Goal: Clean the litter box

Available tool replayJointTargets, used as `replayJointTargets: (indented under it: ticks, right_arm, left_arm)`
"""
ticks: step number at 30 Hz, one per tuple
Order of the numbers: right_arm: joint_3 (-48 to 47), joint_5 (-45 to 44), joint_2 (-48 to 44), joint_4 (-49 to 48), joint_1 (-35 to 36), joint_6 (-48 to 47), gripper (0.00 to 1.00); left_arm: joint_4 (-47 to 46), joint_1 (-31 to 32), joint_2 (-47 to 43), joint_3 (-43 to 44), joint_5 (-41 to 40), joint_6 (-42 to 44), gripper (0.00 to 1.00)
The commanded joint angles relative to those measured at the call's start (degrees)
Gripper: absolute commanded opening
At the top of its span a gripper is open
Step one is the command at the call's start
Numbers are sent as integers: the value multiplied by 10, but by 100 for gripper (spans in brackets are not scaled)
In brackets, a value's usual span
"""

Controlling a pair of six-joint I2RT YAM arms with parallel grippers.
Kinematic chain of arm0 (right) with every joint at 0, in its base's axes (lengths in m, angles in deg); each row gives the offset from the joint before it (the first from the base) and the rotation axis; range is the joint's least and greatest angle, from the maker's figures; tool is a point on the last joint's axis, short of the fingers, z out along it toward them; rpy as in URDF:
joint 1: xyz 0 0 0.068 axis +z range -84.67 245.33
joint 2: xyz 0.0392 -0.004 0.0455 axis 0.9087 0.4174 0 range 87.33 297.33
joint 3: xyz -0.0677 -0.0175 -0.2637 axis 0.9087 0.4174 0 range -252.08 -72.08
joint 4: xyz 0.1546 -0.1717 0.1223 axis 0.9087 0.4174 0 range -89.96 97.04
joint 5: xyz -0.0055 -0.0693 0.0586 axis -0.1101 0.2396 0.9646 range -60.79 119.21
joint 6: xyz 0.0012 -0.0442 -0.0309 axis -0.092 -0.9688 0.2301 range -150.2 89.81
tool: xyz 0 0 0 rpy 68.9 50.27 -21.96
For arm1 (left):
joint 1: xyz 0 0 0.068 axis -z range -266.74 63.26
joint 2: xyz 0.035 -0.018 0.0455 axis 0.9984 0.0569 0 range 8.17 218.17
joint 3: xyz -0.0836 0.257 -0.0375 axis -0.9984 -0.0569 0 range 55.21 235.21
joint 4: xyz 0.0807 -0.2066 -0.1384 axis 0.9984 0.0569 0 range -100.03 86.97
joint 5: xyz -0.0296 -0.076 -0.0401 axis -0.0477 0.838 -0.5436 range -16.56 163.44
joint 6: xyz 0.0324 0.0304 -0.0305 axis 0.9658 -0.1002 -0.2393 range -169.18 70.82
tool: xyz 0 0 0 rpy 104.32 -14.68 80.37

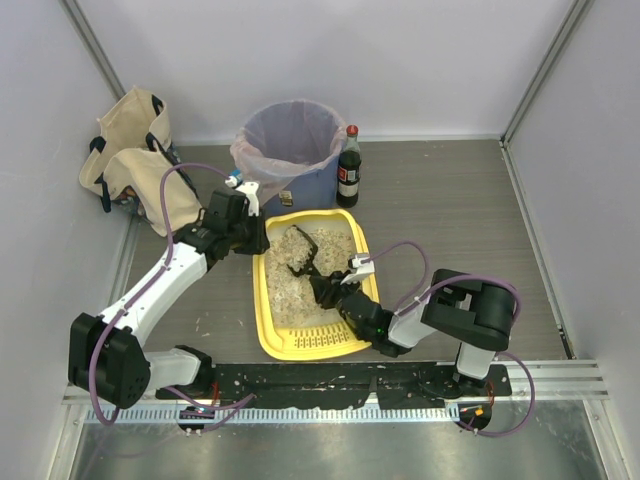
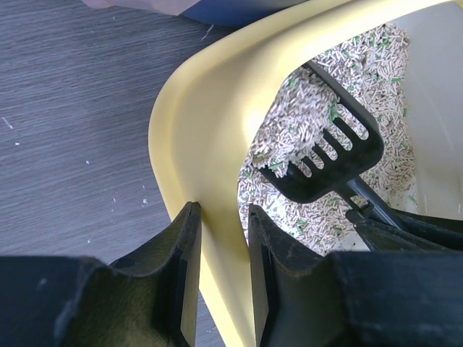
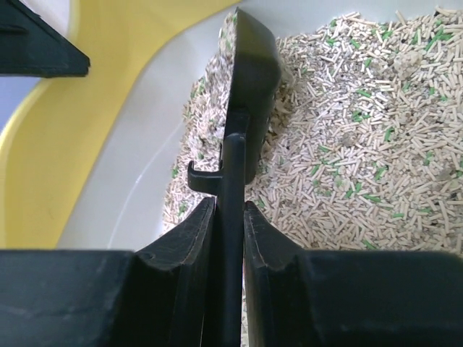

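Top view: right end effector [image 1: 328, 288] blurs into the black scoop [image 1: 299, 263], so the fingertips are hard to separate. Its wrist view shows it pinched narrow on the scoop handle, with the blade edge-on and its slots hidden. Left end effector [image 2: 221, 217] is clamped narrow astride the left rim of the litter box [image 1: 262, 300], which lies mid-bench [image 1: 450, 220] just before the blue bin [image 1: 290, 140]. Count: one litter box, one scoop, one bin, one bottle [image 1: 348, 165]; canvas bag [image 1: 130, 165], one or two, cannot tell.
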Motion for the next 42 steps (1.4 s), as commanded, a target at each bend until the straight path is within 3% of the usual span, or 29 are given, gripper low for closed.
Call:
replayJointTargets:
  ticks: [1,4,13,24,33,42]
  right_arm:
    - [-1,-33,48,-50,-22,16,1]
    - [-28,-20,38,50,-27,54,1]
    - [-32,72,-11,200,-69,255,2]
    - [1,139,-30,142,-88,389,2]
    - [20,133,-33,94,-90,426,2]
    - [27,118,-112,169,-90,411,1]
  left_arm:
    - [10,9,-8,13,63,3,31]
    - [10,10,-9,13,64,3,31]
    - [10,10,-11,13,64,2,31]
    - [10,10,-13,13,66,2,31]
    - [9,10,-16,13,65,1,32]
    - [-4,9,-38,6,56,1,49]
